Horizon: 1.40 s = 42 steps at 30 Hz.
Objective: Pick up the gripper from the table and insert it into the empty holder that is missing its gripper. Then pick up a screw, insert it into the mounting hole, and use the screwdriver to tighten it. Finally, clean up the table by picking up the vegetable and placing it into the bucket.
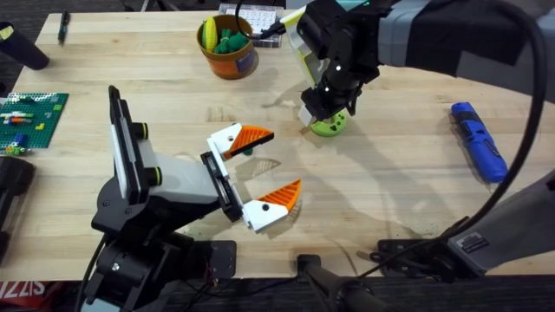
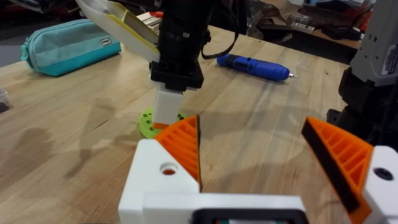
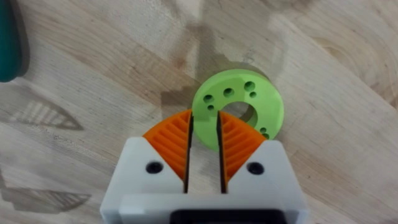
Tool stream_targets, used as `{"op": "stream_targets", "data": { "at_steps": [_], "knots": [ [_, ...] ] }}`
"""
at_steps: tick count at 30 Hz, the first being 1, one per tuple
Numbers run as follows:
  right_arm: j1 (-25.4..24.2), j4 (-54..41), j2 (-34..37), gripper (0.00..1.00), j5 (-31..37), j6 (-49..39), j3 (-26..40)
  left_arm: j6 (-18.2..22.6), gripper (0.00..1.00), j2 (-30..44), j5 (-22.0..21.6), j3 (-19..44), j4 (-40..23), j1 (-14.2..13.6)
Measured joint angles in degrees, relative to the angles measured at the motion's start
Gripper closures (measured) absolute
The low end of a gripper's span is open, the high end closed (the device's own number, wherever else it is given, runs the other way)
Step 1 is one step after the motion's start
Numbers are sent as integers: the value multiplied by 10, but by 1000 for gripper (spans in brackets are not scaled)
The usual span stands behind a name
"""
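My right gripper [image 1: 323, 113] reaches down at the table's [image 1: 399, 199] far middle, shut on the rim of a green ring [image 3: 239, 102] with several small holes, which rests on the wood. The ring [image 1: 330, 126] shows beneath the fingers from overhead. Open and holding nothing, my left gripper [image 1: 279, 162] hovers over the table's middle, nearer than the ring [image 2: 148, 123]. The blue screwdriver [image 1: 479, 141] lies at the right. The orange bucket [image 1: 227, 48] stands at the back with yellow and green pieces inside. The loose gripper, holder and screw are out of view.
A green brick plate [image 1: 30, 117] with small bricks lies at the left edge, and a black pen [image 1: 63, 26] at the back left. A white box [image 1: 256, 16] stands behind the bucket. A teal pouch [image 2: 68, 45] lies beyond the ring.
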Motion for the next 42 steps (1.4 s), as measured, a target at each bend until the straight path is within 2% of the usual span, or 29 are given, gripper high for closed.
{"op": "stream_targets", "data": {
  "at_steps": [12,21,28,29,30,32,37,42],
  "knots": [
    [0,-16,-6,727,0,11,18,0,15,0,0,0,1,0],
    [0,-67,-115,727,9,23,42,0,15,0,0,0,1,0],
    [-11,-115,-154,727,18,56,37,0,15,0,0,0,1,0],
    [-14,-113,-163,727,19,61,28,0,15,0,0,0,1,0],
    [-22,-105,-203,727,20,79,-23,0,15,0,0,0,1,0],
    [-26,-92,-237,727,20,91,-66,0,15,0,0,0,1,0],
    [-31,24,-326,727,22,109,-170,0,15,0,0,0,1,0],
    [-31,103,-347,727,22,114,-225,0,15,0,0,0,1,0]
  ]
}}
